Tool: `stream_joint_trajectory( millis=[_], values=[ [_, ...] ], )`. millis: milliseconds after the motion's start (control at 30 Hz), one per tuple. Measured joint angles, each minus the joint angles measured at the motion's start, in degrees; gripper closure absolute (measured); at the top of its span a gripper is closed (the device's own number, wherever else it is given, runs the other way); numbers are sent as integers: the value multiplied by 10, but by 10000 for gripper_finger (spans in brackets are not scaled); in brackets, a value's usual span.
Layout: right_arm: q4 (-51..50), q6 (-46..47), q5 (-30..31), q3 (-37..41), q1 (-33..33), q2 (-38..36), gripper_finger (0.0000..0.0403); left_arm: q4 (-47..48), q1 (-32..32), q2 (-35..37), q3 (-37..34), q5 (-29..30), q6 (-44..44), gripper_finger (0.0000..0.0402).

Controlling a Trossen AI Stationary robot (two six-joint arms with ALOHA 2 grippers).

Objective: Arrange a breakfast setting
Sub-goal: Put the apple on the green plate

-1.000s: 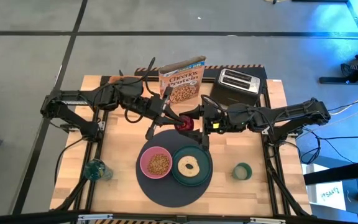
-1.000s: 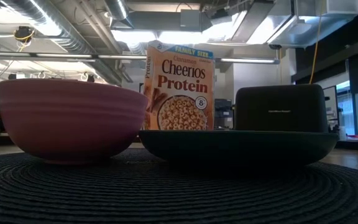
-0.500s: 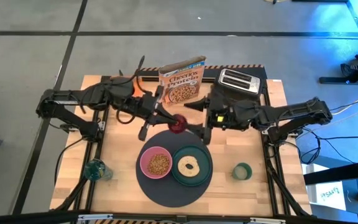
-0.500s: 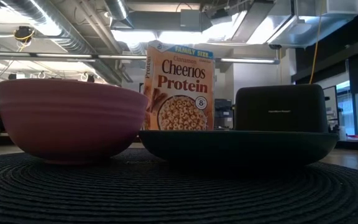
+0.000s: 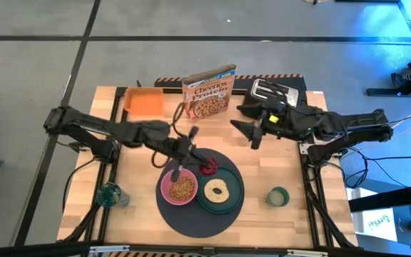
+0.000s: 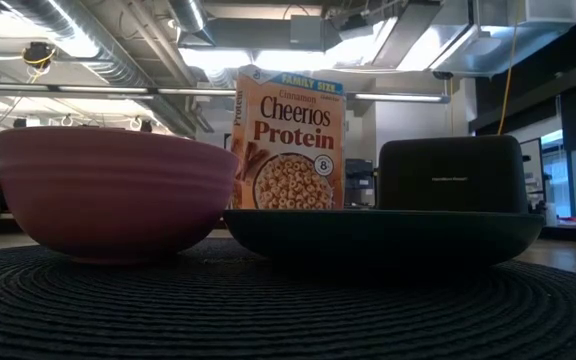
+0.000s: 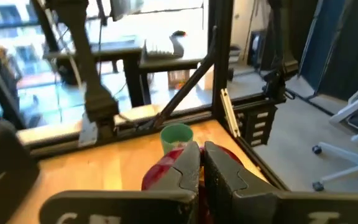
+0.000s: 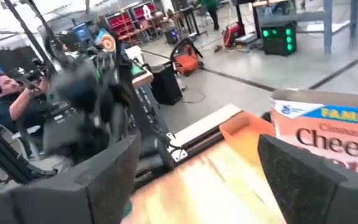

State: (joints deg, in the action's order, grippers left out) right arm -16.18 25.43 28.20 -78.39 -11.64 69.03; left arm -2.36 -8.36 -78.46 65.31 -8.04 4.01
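The small red food piece (image 5: 207,168) is now held above the back edge of the round dark grey mat (image 5: 191,218), just behind the dark green plate (image 5: 237,191). A second ago it was held between both arms over bare wood. The left gripper (image 5: 185,158) has carried it there, fingers (image 7: 185,168) pinched on it. The right gripper (image 5: 254,133) has pulled back towards the toaster (image 5: 271,90), fingers spread and empty. I'd say the handover is done, with lowering it to the plate and release remaining.
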Motion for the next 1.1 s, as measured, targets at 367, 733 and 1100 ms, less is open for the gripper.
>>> stream_joint_trajectory(
  millis=[367,733,1100],
  values=[
    [-105,76,16,0,-33,-22,155,-348,14,-217,-101,-64,7,401],
    [-167,104,-15,0,-65,-58,192,-485,38,-364,-60,-73,-41,401],
    [-201,118,62,0,-112,-91,205,-518,44,-418,-60,-123,-36,401]
  ],
)
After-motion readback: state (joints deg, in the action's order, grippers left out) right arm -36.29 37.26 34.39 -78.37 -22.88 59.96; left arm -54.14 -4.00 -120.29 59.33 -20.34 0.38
